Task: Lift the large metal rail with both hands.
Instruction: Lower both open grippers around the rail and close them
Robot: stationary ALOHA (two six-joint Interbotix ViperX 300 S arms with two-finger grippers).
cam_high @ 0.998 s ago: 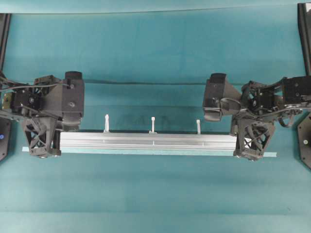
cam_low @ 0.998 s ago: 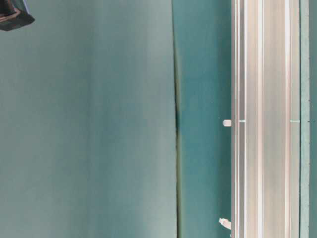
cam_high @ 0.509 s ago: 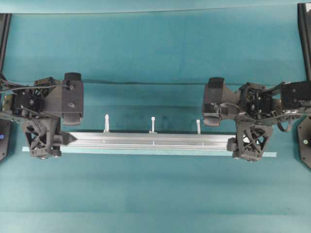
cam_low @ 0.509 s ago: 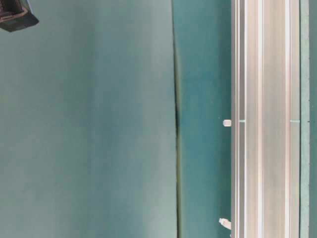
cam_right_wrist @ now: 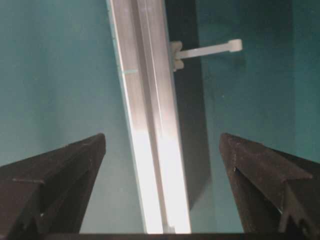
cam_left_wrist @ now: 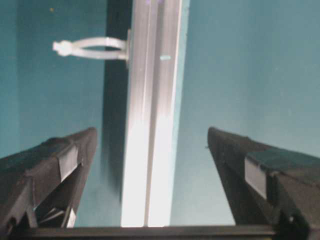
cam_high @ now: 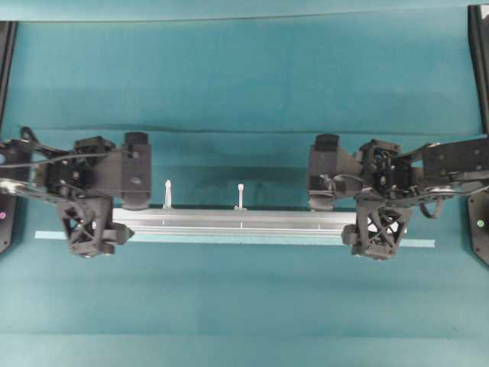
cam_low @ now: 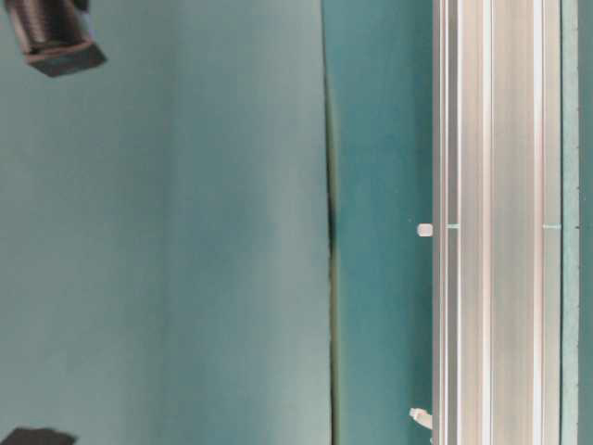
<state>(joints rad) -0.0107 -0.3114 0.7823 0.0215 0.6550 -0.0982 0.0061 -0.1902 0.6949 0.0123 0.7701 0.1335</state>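
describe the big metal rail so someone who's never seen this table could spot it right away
On the teal table, look between the two black grippers. The large metal rail lies crosswise there, a silver grooved bar with white zip-tie tabs sticking out of one side. The thin pale strip alongside it is flat, plainer and longer.

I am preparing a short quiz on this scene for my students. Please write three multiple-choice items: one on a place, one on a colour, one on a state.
1. Where does the large metal rail lie?
A. On the green cloth
B. In the air
C. In a box

2. What colour are the zip-tie tabs?
A. Red
B. White
C. Black

3. How do the left gripper and right gripper stand?
A. Both shut
B. One shut
C. Both open

Answers: 1 A, the rail rests flat on the cloth. 2 B, both wrist views show white. 3 C, the fingers stand wide on either side of the rail.
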